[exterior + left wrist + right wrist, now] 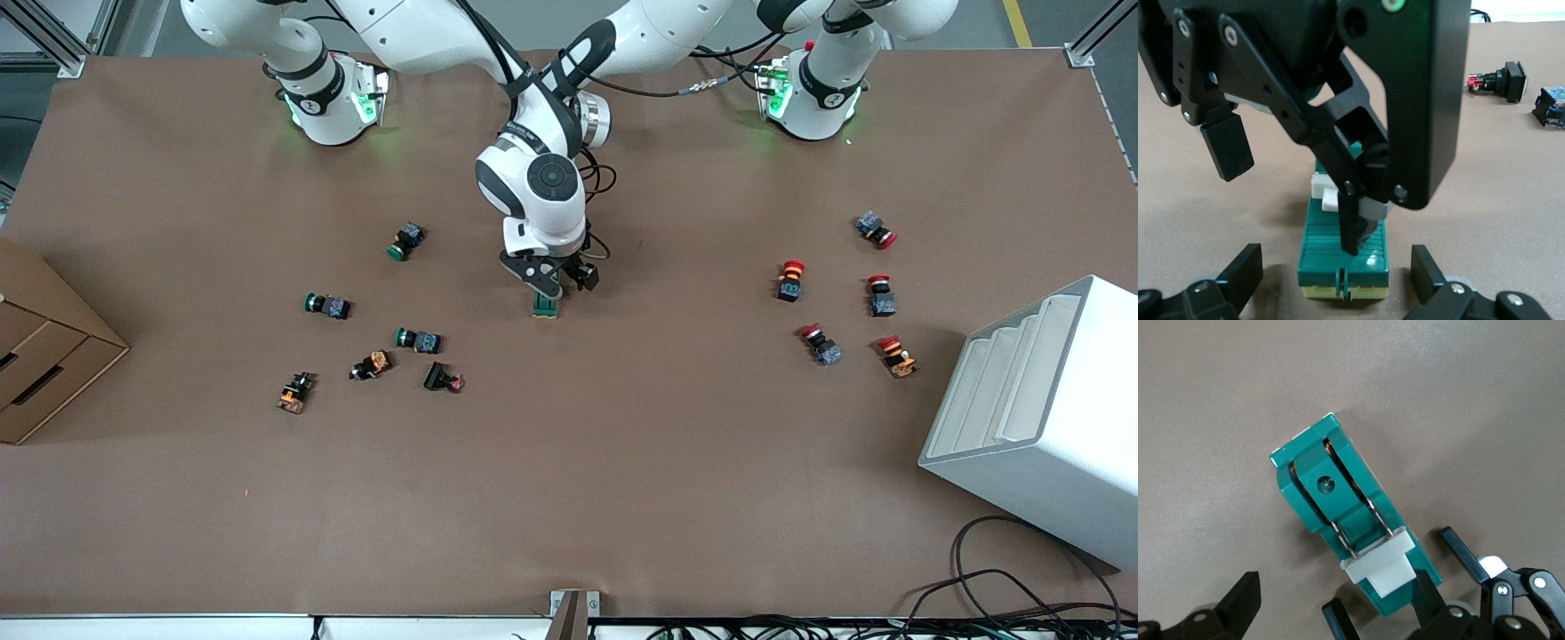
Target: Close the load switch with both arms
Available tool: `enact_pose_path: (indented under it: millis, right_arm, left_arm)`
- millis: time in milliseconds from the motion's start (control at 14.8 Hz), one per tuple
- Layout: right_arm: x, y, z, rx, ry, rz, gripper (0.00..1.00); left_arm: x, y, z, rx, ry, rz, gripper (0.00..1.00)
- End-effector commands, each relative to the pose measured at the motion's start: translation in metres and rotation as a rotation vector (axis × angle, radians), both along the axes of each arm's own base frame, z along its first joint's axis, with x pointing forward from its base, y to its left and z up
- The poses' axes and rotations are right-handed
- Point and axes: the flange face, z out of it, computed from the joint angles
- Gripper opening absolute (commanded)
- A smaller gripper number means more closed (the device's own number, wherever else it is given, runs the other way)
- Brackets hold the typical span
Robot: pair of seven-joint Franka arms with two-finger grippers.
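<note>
Load switch (545,306) lying flat near the middle of the brown table cover (676,462), with both grippers upon it.

Right gripper (1337,600) directly over the load switch, pointing down, fingers spread and gripping nothing; in the left wrist view one finger rests on the white lever (1327,194).

Left gripper (1338,277) low at one end of the load switch, fingers wide either side of the body, not pinching.

Judged advisable: brace the body first, then press the lever straight down; risk of sliding on the smooth cover.

Green and orange push-buttons (418,340) scattered toward the right arm's end from the load switch, red-capped push-buttons (789,280) toward the left arm's end, all well apart from it.
</note>
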Motion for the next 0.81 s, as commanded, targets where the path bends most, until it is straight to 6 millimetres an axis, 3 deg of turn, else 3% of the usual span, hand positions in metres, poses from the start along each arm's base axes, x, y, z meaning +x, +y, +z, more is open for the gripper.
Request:
enact_pose_path:
  millis: [0, 741]
  right_arm:
    - [0.004, 0.008, -0.003, 0.025, -0.016, -0.019, 1.00]
    - [0.047, 0.004, 0.031, 0.075, -0.070, -0.025, 1.00]
  left_arm:
    - [-0.008, 0.003, -0.019, 0.001, 0.019, -0.018, 0.99]
    - [-0.007, 0.003, -0.019, 0.002, 0.018, -0.017, 0.99]
